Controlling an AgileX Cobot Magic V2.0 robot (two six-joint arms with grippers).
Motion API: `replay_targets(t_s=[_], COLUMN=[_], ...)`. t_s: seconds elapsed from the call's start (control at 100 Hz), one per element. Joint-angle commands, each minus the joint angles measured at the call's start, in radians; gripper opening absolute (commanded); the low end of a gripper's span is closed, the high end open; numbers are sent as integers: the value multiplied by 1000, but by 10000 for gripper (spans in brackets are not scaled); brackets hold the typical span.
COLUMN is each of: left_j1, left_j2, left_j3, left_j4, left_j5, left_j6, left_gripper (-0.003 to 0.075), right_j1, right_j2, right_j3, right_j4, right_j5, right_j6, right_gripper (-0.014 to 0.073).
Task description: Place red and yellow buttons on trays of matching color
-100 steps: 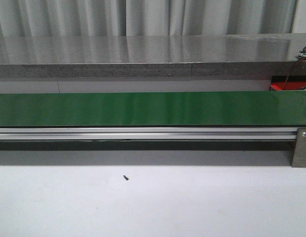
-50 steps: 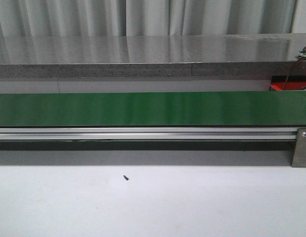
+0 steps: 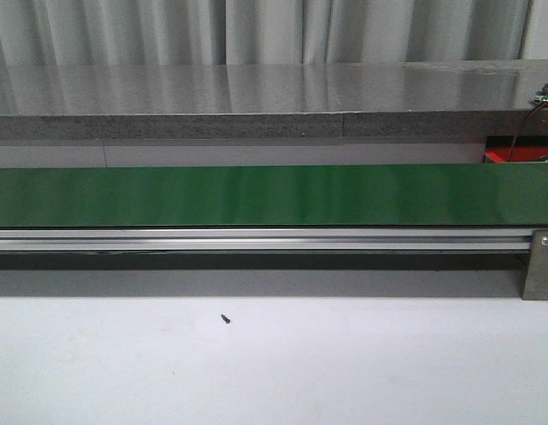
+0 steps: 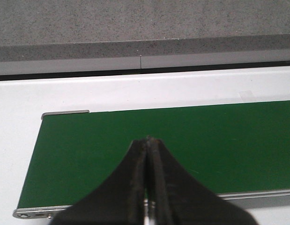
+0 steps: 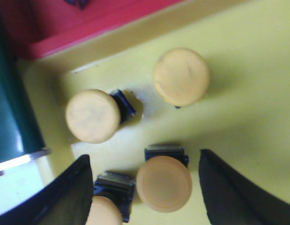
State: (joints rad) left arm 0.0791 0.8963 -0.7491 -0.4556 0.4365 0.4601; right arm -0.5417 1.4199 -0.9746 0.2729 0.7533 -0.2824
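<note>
Setting: You had pale curtains [image 3: 256, 31] behind a grey speckled counter [image 3: 256, 106], with a white table [image 3: 344, 363] in front of it.
Yellow buttons: You could see four in the right wrist view, all resting on the yellow tray [image 5: 248, 61]. One button [image 5: 181, 76] sat apart from the others; a second [image 5: 92, 116] lay near the tray's edge; a third [image 5: 163, 183] lay between the right gripper's fingers; a fourth [image 5: 103, 211] was only partly in view, just beside one finger.
Yellow tray: It lay against the red tray [image 5: 88, 18], and the green belt's end showed just past its edge.
Red tray: You saw only a corner of it; what it held was too blurred to tell.
Right gripper [image 5: 145, 187]: Its fingers [image 5: 70, 192] stood wide apart over the yellow tray, holding nothing, with one button in the gap but not touched.
Left gripper [image 4: 147, 154]: Its fingers were pressed together with nothing between them, above the green conveyor belt [image 4: 182, 145] near the belt's end.
Conveyor belt: In the front view it ran the full width of the picture on an aluminium rail [image 3: 256, 239], and neither arm showed there.
Table: A small dark screw [image 3: 226, 319] lay on it, in front of the rail.
Far right: A bit of red equipment [image 3: 513, 152] with wires showed behind the belt.
</note>
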Motion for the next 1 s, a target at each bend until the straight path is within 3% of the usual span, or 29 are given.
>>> replay_targets(t_s=[0.0, 0.54, 0.84, 0.99], left_j1=[-4, -4, -4, -4], left_j2=[-13, -13, -13, -13], left_j3=[-30, -30, -30, -30], left_j4=[-23, -23, -23, -23], left_j5=[-60, -60, -54, -52], left_j6=[1, 1, 1, 1], left_gripper=[-20, -20, -20, -20], right_j1=[51, 438, 449, 449], right_j2=[-94, -522, -743, -874], right_j3=[-42, -17, 158, 249], right_j4=[3, -50, -74, -105], right_j5=[-28, -106, -109, -107], right_j6=[4, -15, -15, -15], right_gripper=[489, 476, 283, 34])
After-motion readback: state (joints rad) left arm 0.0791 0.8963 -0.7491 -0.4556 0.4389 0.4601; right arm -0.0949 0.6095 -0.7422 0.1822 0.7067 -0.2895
